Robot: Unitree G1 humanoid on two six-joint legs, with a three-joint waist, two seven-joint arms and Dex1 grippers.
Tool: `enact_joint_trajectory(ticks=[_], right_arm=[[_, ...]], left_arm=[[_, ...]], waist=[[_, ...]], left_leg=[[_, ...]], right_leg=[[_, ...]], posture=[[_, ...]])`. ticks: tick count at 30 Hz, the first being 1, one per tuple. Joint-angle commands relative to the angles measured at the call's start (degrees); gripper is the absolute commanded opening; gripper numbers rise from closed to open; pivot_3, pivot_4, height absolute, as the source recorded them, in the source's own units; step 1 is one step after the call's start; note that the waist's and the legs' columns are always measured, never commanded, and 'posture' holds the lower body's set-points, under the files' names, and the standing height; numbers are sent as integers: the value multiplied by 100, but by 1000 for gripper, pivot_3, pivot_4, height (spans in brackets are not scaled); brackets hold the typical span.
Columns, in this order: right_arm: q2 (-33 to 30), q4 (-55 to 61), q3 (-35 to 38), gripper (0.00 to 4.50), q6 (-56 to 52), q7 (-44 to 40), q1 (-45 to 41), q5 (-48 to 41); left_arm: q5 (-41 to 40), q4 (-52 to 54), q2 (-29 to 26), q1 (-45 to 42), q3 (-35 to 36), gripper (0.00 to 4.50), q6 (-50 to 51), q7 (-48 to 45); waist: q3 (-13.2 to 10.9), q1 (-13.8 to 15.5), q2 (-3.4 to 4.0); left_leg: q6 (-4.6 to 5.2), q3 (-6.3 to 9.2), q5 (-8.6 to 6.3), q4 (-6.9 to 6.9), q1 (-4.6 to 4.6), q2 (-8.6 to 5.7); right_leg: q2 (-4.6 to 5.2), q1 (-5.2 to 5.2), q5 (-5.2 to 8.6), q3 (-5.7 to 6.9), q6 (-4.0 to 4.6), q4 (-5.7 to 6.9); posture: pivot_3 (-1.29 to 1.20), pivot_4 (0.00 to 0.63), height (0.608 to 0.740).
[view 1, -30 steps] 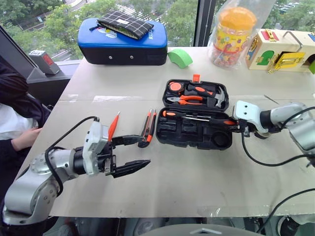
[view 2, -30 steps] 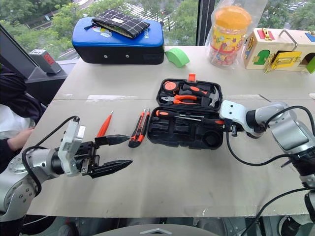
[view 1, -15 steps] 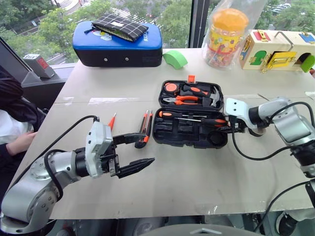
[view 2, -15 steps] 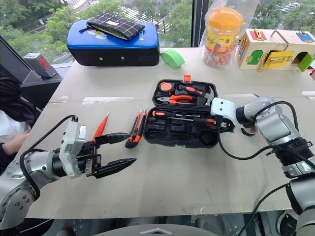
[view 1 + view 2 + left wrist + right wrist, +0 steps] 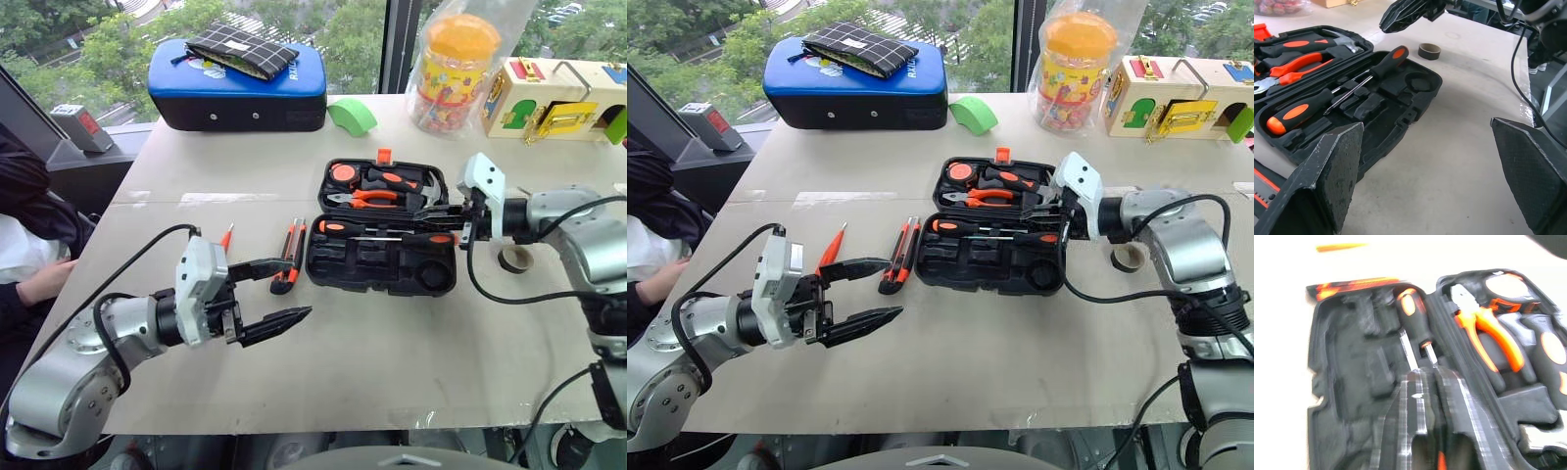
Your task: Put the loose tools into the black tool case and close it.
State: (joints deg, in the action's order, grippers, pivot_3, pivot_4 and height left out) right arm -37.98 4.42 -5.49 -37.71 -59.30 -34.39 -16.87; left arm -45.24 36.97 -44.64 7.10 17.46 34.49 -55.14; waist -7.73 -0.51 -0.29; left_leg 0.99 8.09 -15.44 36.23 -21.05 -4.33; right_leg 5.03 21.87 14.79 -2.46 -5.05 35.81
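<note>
Left claw [image 5: 857, 294] hangs wide open and empty, with the knife [image 5: 900, 254] lying crosswise by its far finger's tip and the red screwdriver [image 5: 832, 249] beside that finger's base. Right claw [image 5: 1059, 210], shut and probably empty, hovers over the case [image 5: 997, 253]; the tape roll [image 5: 1128, 257] lies beside that arm.

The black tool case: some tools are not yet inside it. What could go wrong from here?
1. The two screwdrivers in the black tool case lie with their shafts side by side; if not seated, they may stop the lid from closing.
2. The tape roll lies close under the right arm, whose shut right hand hangs over the case; the arm may knock it.
3. The utility knife lies against the case's side, so the open left hand may push the case.
</note>
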Motion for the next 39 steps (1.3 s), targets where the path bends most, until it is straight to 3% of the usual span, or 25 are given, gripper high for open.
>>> enact_joint_trajectory(ticks=[1, 7, 11, 20, 29, 35, 39], right_arm=[[151, 50, 114, 94, 175, 654, 224, 258], [561, -443, -718, 94, 660, 1217, 825, 1020], [890, -616, -842, 94, 805, 1304, 718, 1145], [1272, -263, -766, 94, 583, 1295, 613, 996], [1032, 332, -293, 94, -72, 1252, 439, 508], [779, -126, -1311, 94, 422, 1335, 788, 1382], [706, 49, -1010, 94, 708, 1355, 988, 1215]], left_arm=[[-64, 26, -1, 64, 71, 4229, -94, 24], [72, -95, 69, 109, -30, 4229, -199, 65], [116, -161, 59, 78, -50, 4229, -253, 38], [159, -173, 74, 215, -30, 4229, -393, 25], [286, -269, 198, 281, -146, 4229, -543, 45], [371, -589, 442, 257, -36, 4229, -522, 456], [294, -843, 736, 250, 393, 4229, -310, 1289]], waist=[[0, -2, 0], [18, -27, -8], [37, -70, -36], [31, -59, -23], [21, -29, -6], [22, -30, -5], [39, -27, -26]], left_leg=[[-1, -1, 1, -1, -1, 0], [-6, -5, 3, -4, 10, -1], [14, -11, -9, -4, 35, 7], [-19, -20, -3, -6, 27, 37], [-35, -31, -14, -13, 7, 56], [-29, -31, -18, -13, 9, 56], [-27, -31, -19, -11, 22, 56]], right_leg=[[0, 0, 0, -1, 0, 0], [-2, -2, 0, -4, 0, 2], [-10, -18, -2, -10, 4, 7], [-46, -2, -8, -19, 14, 4], [-51, 28, -4, -19, 22, 4], [-51, 28, -4, -18, 22, 5], [-52, 16, -4, -17, 21, 6]], posture=[[0, 150, 740], [0, 150, 740], [0, 150, 740], [0, 150, 740], [0, 150, 740], [0, 150, 740], [0, 150, 740]])
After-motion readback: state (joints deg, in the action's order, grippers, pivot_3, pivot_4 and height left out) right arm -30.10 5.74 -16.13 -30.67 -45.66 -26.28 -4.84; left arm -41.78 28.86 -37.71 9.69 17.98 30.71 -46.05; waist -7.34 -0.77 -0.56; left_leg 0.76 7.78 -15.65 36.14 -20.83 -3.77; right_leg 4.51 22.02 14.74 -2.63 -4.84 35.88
